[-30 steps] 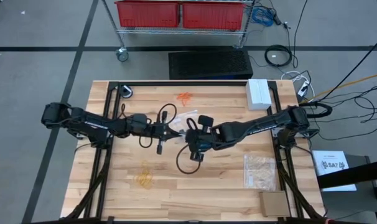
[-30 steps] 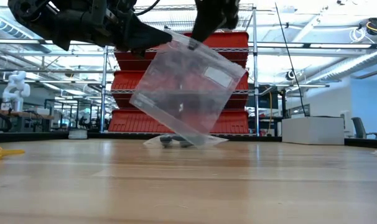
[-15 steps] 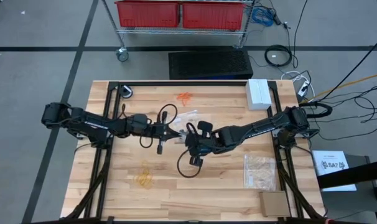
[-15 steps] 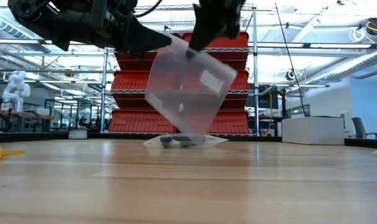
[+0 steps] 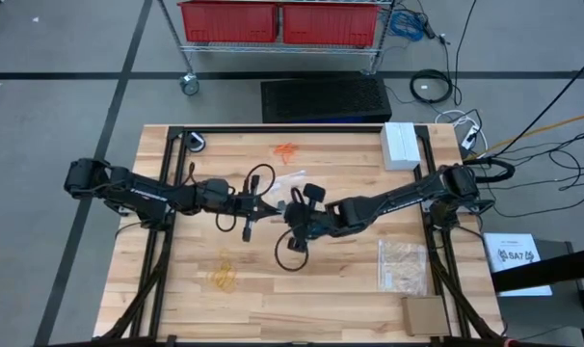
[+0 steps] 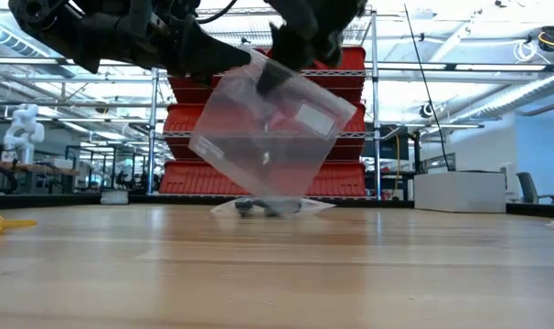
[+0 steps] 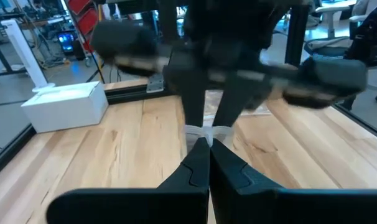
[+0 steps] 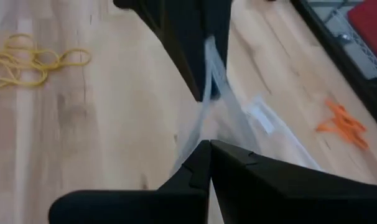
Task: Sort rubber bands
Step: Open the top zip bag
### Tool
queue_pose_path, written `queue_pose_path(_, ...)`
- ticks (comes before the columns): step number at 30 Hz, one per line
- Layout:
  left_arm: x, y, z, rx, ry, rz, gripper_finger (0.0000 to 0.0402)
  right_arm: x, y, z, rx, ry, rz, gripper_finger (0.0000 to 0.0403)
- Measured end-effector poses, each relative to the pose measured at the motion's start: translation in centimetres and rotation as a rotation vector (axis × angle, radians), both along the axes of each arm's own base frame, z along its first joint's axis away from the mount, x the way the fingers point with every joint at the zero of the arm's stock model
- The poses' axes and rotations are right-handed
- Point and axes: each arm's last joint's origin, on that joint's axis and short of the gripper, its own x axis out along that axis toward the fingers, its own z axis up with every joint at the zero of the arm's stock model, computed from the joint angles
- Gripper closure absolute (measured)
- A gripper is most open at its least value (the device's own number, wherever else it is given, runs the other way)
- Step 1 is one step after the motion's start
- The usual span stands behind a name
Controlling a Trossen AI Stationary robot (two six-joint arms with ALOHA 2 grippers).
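Observation:
A clear plastic bag hangs tilted over the table's middle, its lowest corner just above the wood. My left gripper and my right gripper meet at its top, both shut on it. Orange rubber bands lie toward the far edge. Pale yellow rubber bands lie toward the near left and also show in the right wrist view. Small dark pieces lie on the table behind the bag; whether they are black bands, I cannot tell. My left gripper pinches the bag's top edge between its two fingers, coming nearly level from the table's left. The bag hangs below, clear of the table. My right gripper pinches the same top edge close beside the left fingers, slanting down from the right. The film below it hangs slack.
Another clear bag lies flat past the grippers. A white box stands at the far right, a filled clear bag and a cardboard box at the near right. A black cable loop hangs from the right arm.
My right gripper has sunk a little and tipped further down, edging toward the left gripper. The hanging bag has swung and turned beneath the two grippers, first narrowing, then showing broad again, while its top edge stayed between the fingers.

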Motion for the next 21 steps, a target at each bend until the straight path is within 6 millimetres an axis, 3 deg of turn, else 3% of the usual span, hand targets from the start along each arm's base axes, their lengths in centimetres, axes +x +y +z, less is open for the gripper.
queue_pose_path(3, 0.0, 0.0, 0.0, 0.001, 0.003, 0.009, 0.0401, -0.3, -0.5, -1.7, 0.007, 0.009, -0.005, 0.0403)
queue_pose_path(10, 0.0, 0.1, -0.3, 0.005, 0.033, 0.031, 0.0401, -0.5, -0.5, -4.5, 0.038, -0.153, 0.042, 0.0403)
queue_pose_path(17, 0.0, 0.1, -0.3, 0.005, 0.031, 0.034, 0.0401, -0.3, -1.6, -4.9, 0.122, -0.256, -0.039, 0.0401)
queue_pose_path(21, 0.0, 0.2, -0.3, 0.009, 0.03, 0.055, 0.0402, -0.1, -2.6, -4.9, 0.234, -0.261, -0.022, 0.0376)
